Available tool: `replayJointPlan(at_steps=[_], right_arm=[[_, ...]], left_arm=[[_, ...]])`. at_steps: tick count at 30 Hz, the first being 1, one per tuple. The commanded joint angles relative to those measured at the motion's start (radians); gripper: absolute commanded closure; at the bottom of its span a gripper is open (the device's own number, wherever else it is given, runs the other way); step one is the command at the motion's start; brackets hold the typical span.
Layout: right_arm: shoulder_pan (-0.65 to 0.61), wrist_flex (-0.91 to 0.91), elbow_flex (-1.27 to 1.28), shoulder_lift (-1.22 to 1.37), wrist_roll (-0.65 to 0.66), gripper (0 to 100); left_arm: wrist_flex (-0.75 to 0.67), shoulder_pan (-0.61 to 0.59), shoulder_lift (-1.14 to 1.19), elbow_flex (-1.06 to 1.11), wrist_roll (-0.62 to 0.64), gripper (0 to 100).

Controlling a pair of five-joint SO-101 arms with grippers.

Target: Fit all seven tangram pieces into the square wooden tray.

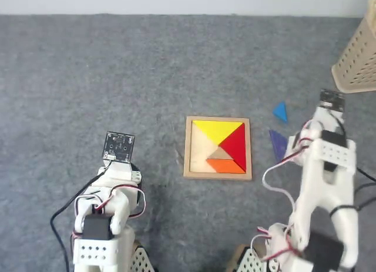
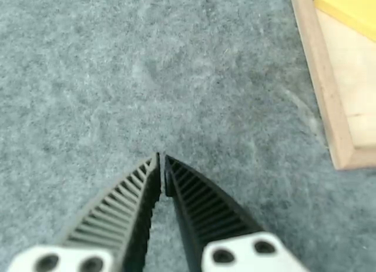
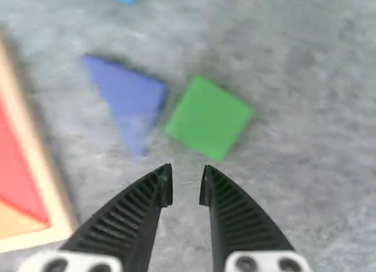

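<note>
Green square point(image 3: 209, 116) on grey desk point(image 1: 117, 72), just ahead of right gripper point(image 3: 185, 187); tips slightly apart, holding nothing. Purple triangle point(image 3: 130, 101) just beside square. Blue triangle point(image 1: 281, 111) farther out. Tray point(image 1: 188, 147) between the arms, with yellow point(image 1: 216, 131), red point(image 1: 235, 144) and orange point(image 1: 226, 165) pieces inside. Left gripper point(image 2: 161, 166) closed, empty, near tray corner.
</note>
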Motion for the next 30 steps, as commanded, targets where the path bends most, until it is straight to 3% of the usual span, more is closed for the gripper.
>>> replayJointPlan(at_steps=[1,6,18,28,30], right_arm=[[-0.110,-0.018,0.018,-0.125,0.009,91.9],[-0.216,-0.008,0.040,-0.193,0.018,91.9],[0.005,-0.030,0.008,-0.156,0.117,91.3],[0.013,0.018,-0.212,0.179,0.114,91.3],[0.025,0.039,-0.230,0.225,0.057,91.3]], left_arm=[[0.005,-0.006,-0.003,-0.005,0.009,99],[0.005,-0.006,-0.003,-0.005,0.009,99],[0.005,-0.005,-0.003,-0.005,0.009,99],[0.005,-0.005,-0.003,-0.005,0.009,99],[0.005,-0.005,-0.003,-0.005,0.009,99]])
